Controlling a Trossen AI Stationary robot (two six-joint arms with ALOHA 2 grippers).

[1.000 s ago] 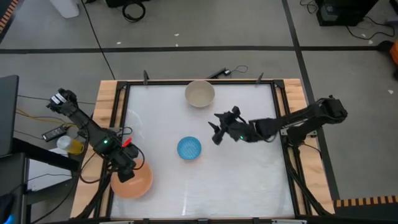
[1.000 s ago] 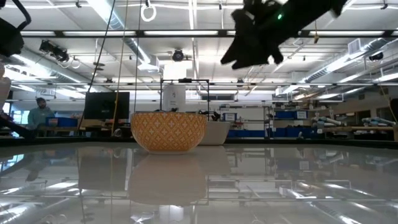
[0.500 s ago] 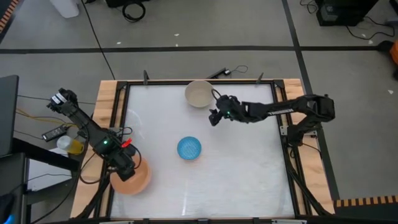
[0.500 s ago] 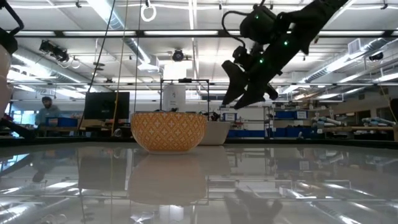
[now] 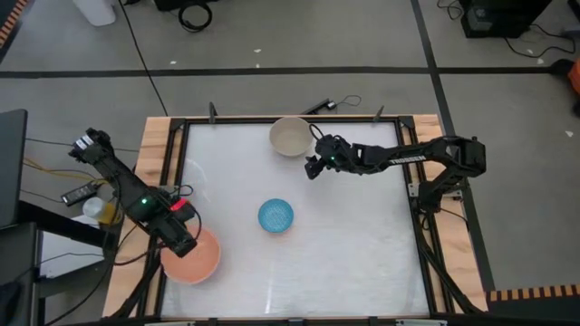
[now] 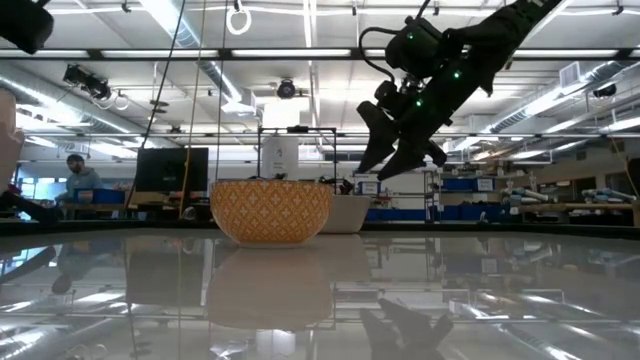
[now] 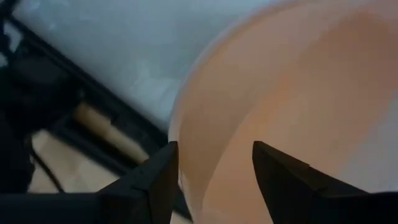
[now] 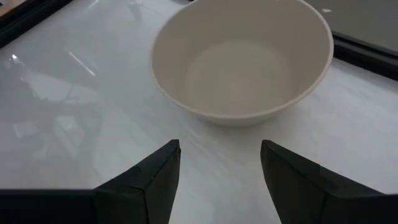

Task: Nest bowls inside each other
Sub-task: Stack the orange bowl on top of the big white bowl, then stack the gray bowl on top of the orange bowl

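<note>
The peach-orange bowl (image 5: pixel 198 258) sits upright at the table's near left corner. My left gripper (image 5: pixel 181 237) hangs over its left rim (image 7: pixel 186 118), pointing down and open, one finger on either side of the rim and clear of it. The small blue bowl (image 5: pixel 275 216) stands mid-table. The beige-cream bowl (image 5: pixel 291 136) rests on its base by the far edge. My right gripper (image 5: pixel 313 167) hovers open just near-right of the beige-cream bowl (image 8: pixel 242 62), slanting down toward it without reaching it (image 6: pixel 385 160). A white bowl does not show as a separate thing.
A black frame (image 5: pixel 403 172) and wooden borders (image 5: pixel 154 154) run around the white tabletop. A cable and a small tool (image 5: pixel 322 106) lie past the far edge. A yellow bottle (image 5: pixel 107 213) sits off the table's left. A person (image 6: pixel 72 178) sits far back in the room.
My right gripper has swung from mid-table toward the far edge and down, stopping beside the beige-cream bowl. My left gripper has risen a little off the peach-orange bowl and rolled somewhat; the bowl stays on the table.
</note>
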